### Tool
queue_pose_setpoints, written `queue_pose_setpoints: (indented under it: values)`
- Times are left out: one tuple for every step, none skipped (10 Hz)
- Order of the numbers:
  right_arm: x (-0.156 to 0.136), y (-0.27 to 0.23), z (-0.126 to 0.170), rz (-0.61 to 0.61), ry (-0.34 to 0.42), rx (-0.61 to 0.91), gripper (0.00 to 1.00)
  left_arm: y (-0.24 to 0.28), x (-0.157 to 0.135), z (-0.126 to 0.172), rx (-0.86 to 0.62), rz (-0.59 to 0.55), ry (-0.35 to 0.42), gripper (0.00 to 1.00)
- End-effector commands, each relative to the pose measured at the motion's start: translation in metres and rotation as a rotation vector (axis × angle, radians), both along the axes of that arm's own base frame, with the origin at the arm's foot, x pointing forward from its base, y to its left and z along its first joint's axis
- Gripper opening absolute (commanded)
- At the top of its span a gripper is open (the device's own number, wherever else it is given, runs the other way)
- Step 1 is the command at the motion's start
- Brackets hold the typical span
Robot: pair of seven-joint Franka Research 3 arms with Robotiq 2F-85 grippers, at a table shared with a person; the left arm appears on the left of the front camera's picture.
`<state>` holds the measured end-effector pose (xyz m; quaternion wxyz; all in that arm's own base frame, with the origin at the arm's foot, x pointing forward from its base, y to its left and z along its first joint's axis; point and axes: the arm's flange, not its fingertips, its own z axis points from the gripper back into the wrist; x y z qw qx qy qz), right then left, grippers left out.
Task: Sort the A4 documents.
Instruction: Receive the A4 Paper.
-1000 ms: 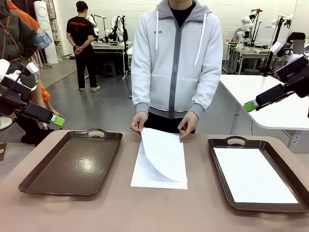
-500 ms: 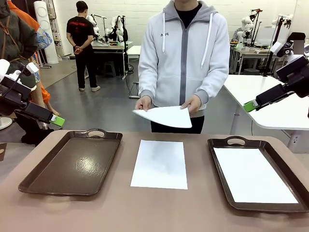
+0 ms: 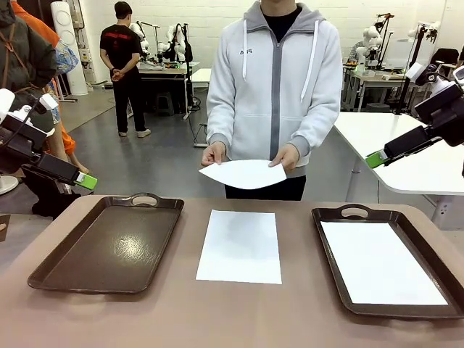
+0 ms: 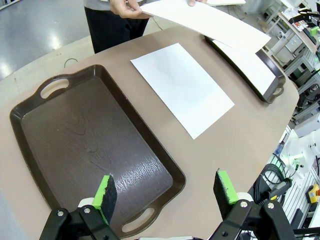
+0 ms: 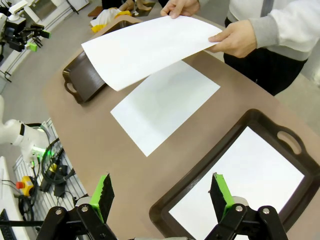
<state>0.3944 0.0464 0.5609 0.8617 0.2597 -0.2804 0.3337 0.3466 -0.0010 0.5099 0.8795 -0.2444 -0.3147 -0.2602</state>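
Left gripper (image 4: 165, 181), jaws spread, toward floor of left tray (image 4: 85, 145); right gripper (image 5: 161, 182), likewise spread, toward sheet (image 5: 240, 175) in right tray (image 5: 272, 137).

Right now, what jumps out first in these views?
The person across the table holds a curved sheet in both hands, above the far edge. A second sheet lies flat on the table between two brown trays. The right tray has a third sheet in it, while the left tray shows bare floor.
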Motion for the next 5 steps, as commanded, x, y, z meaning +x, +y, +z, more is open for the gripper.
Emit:
queue_pose_setpoints:
  values:
    - [0.0,0.0005,-0.0002,0.001,0.0,0.0,1.0,0.001,0.0022,-0.0022,-0.014,-0.018,-0.013,1.0]
    - [0.0,0.0005,-0.0002,0.001,0.0,0.0,1.0,0.001,0.0022,-0.0022,-0.014,-0.018,-0.013,1.0]
    - [0.0,0.0005,-0.0002,0.001,0.0,0.0,1.0,0.001,0.0022,-0.0022,-0.014,-0.018,-0.013,1.0]
    - [0.0,0.0005,-0.0002,0.001,0.0,0.0,1.0,0.001,0.0022,-0.0022,-0.014,-0.018,-0.013,1.0]
    - [0.0,0.0005,-0.0002,0.001,0.0,0.0,1.0,0.001,0.0022,-0.0022,-0.014,-0.018,-0.013,1.0]
